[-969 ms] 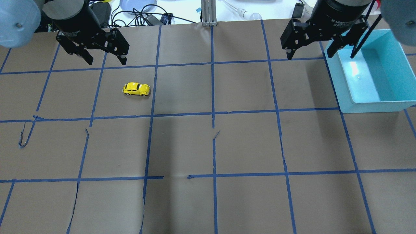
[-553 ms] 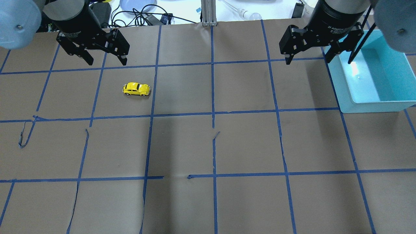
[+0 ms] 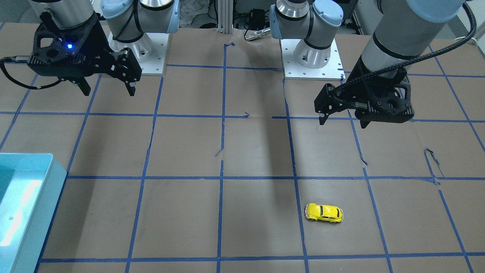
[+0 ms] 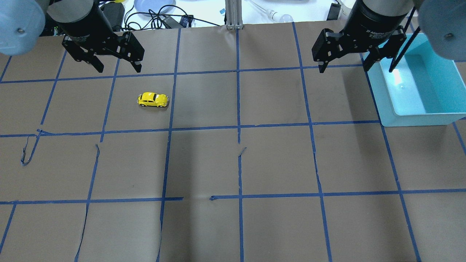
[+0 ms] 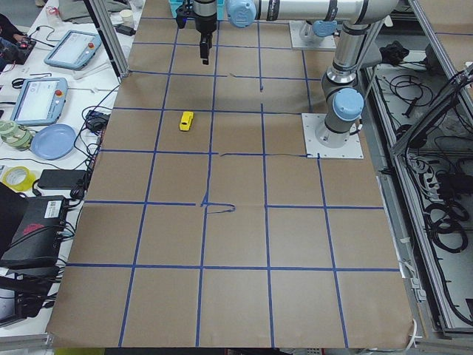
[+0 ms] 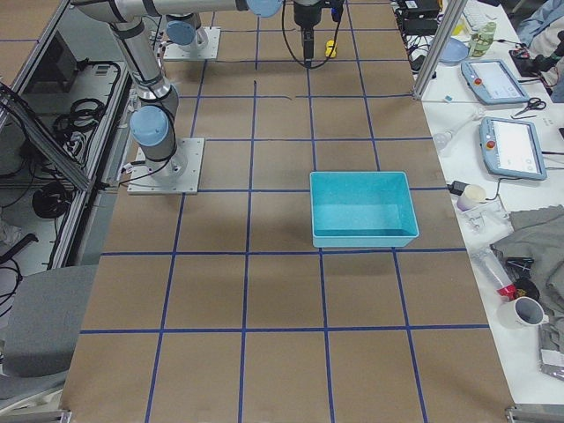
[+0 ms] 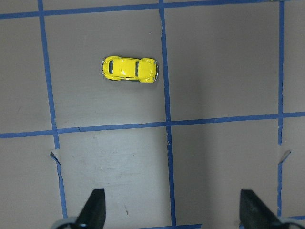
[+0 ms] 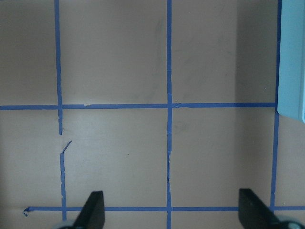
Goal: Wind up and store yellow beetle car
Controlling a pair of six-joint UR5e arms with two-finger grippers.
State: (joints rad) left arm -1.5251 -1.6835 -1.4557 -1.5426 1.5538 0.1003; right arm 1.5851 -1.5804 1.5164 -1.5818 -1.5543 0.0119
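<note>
The yellow beetle car point(image 4: 153, 99) stands on its wheels on the brown paper, left of the table's middle. It also shows in the front view point(image 3: 324, 213), the left side view point(image 5: 186, 120) and the left wrist view point(image 7: 129, 69). My left gripper point(image 4: 118, 69) is open and empty, raised behind the car and apart from it; it also shows in the front view point(image 3: 342, 122) and the left wrist view point(image 7: 171, 212). My right gripper point(image 4: 344, 68) is open and empty, raised beside the teal bin point(image 4: 386, 105); it also shows in the front view point(image 3: 108, 92).
The teal bin point(image 3: 53, 178) is open and holds nothing, at the right of the table point(image 6: 361, 236); its wall shows in the right wrist view point(image 8: 291, 57). Cables and a blue plate point(image 4: 153, 5) lie past the far edge. Blue tape point(image 4: 238, 127) grids the paper.
My right gripper has lowered slightly. My left gripper and the car have barely moved.
</note>
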